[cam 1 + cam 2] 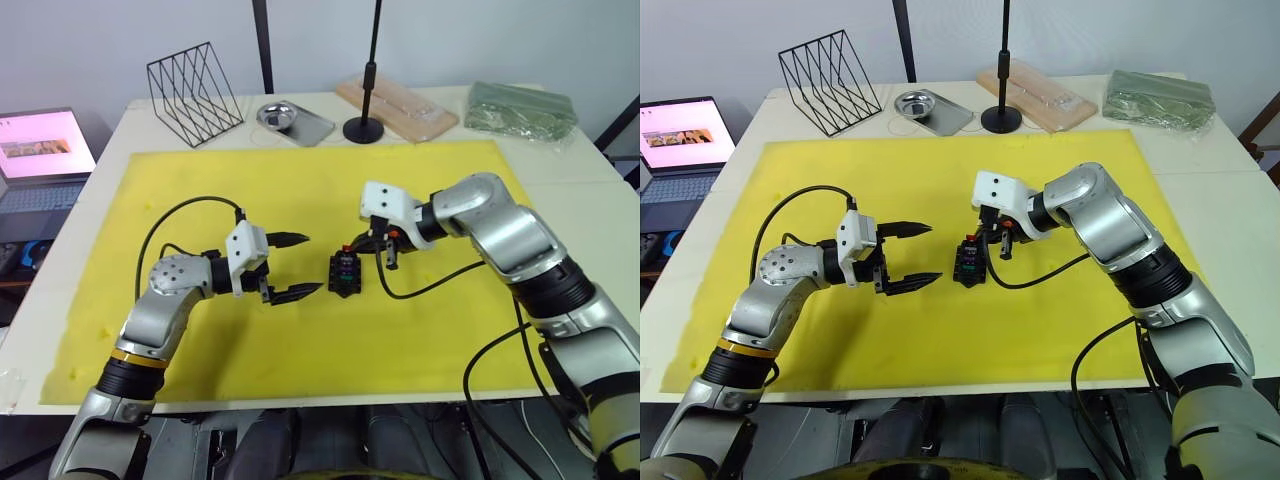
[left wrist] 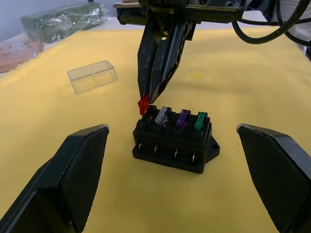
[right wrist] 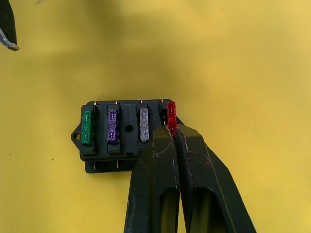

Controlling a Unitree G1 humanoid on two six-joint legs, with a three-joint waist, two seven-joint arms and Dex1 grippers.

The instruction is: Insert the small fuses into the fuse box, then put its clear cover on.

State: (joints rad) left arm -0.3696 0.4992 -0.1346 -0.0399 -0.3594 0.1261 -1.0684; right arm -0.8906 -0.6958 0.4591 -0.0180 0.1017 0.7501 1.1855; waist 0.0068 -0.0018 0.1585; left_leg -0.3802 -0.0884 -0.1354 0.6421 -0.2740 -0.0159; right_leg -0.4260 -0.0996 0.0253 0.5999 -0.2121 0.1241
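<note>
- Your right gripper [image 3: 171, 130] has its jaws pinched on the red fuse [image 3: 171, 112], its tip at the end slot of the fuse box [image 2: 174, 144].
- The green fuse [image 3: 87, 127], purple fuse [image 3: 112, 125] and grey fuse [image 3: 144, 124] sit in their slots.
- Your left gripper [image 1: 290, 265] hangs at the box's 9 o'clock, jaws wide, empty.
- The clear cover [image 2: 92, 76] lies apart on the yellow mat [image 1: 300, 180].

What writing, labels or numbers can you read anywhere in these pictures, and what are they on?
No text can be read.
Laptop screen: pink and white content, too small and blurred to read.
Fuses in the fuse box: any markings on their tops are too fine to make out.
Clear cover: no print visible.
</note>
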